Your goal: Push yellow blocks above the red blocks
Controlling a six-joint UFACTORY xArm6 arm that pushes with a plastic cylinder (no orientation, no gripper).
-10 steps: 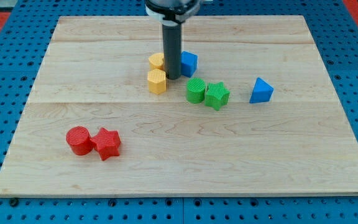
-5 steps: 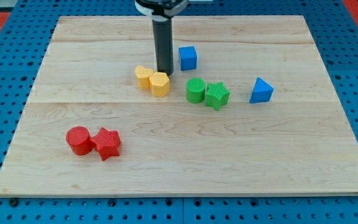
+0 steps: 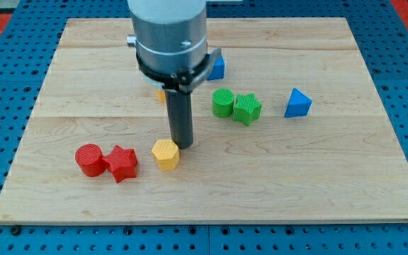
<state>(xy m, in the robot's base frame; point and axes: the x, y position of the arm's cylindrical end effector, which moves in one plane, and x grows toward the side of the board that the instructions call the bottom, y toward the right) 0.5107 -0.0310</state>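
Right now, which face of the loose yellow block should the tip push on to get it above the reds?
No grip here, pushing only. The yellow hexagonal block sits to the view's right of the red star and red cylinder, level with them. My tip touches its upper right. I'd probably go round to its lower-right flat side and push toward the view's upper left. A second yellow block is mostly hidden behind the arm.

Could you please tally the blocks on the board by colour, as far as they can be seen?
Red: 2 (cylinder, star)
Yellow: 2 (hexagon; another mostly hidden behind the arm)
Green: 2 (cylinder, star)
Blue: 2 (cube, triangle)
Total: 8
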